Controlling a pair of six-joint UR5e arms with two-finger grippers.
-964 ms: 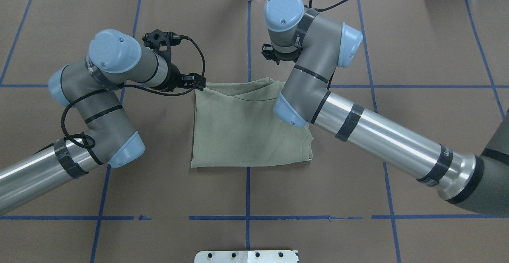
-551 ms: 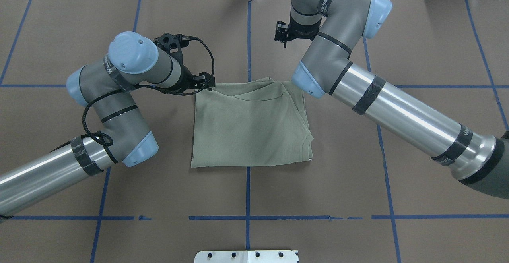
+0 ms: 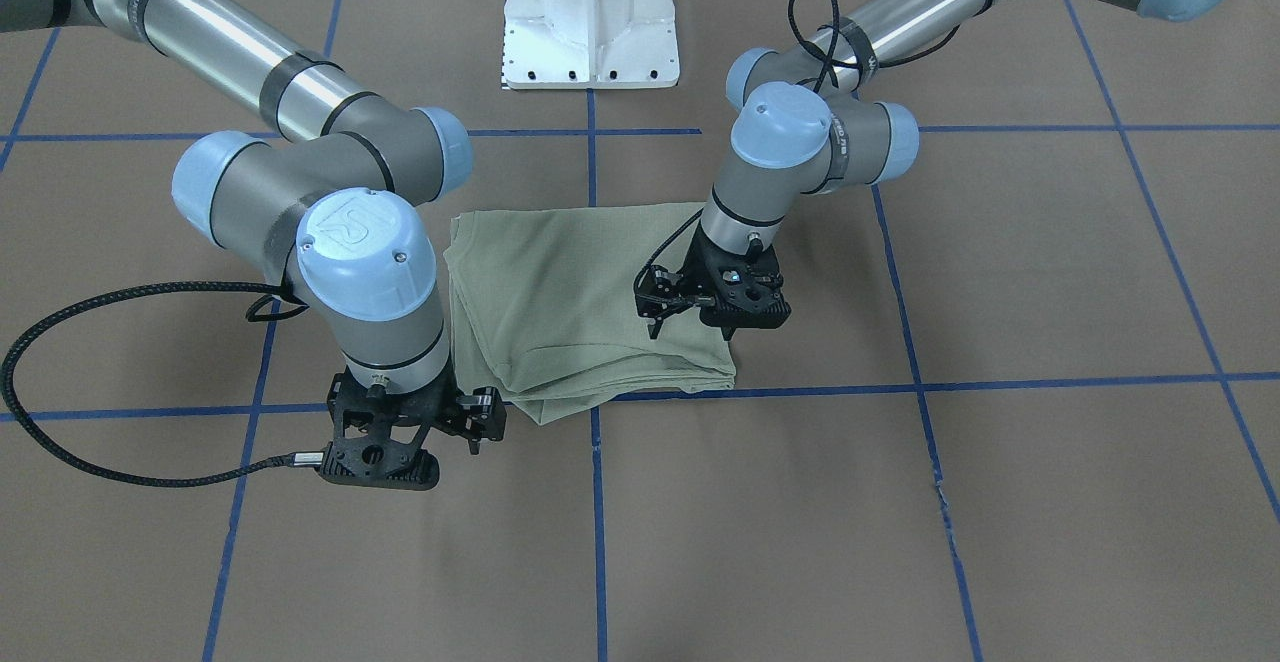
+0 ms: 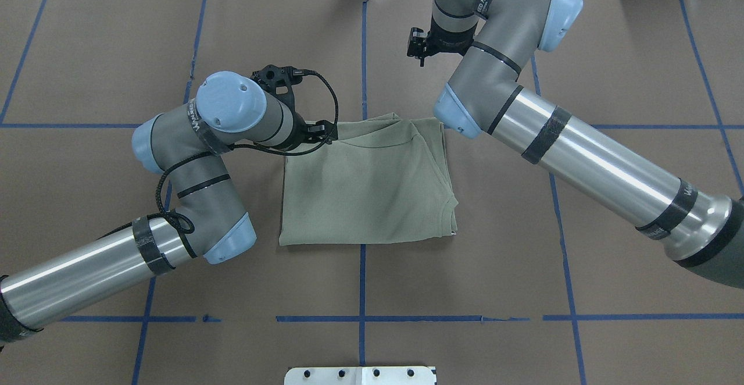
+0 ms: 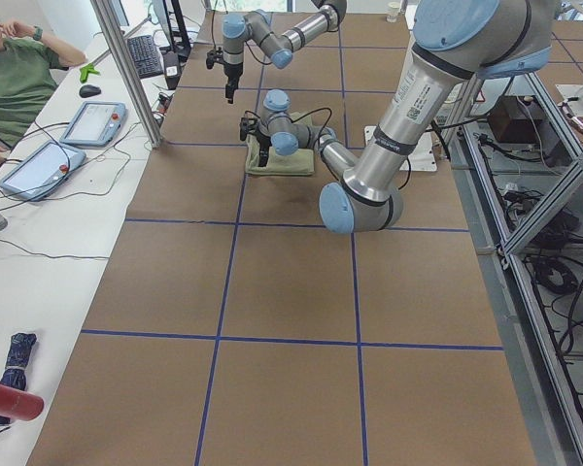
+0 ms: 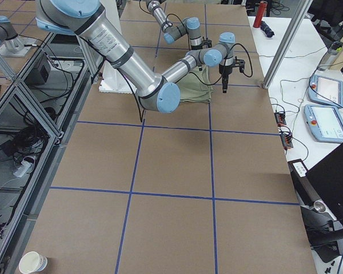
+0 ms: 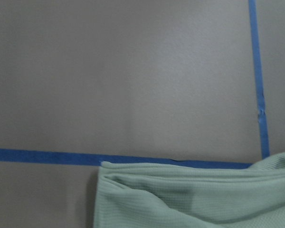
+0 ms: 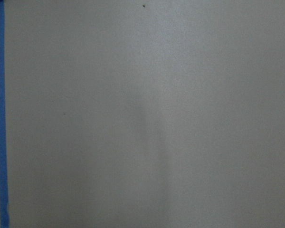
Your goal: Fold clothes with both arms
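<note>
Since 1 s ago, L gripper [image 3: 728, 330] has slid in over shirt's [image 4: 366, 181] 11 o'clock corner; R gripper [image 3: 400, 422] has backed off to 1 o'clock, clear of cloth. Jaws on both: open. Shirt lies mid table [image 4: 581, 257], folded into a compact rectangle. Prob. nearly done, maybe one fold left.

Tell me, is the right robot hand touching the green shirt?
Apart. The overhead view shows bare brown table between the right gripper and the shirt.

Opposed overhead and front cameras share the shirt [image 4: 366, 187].
</note>
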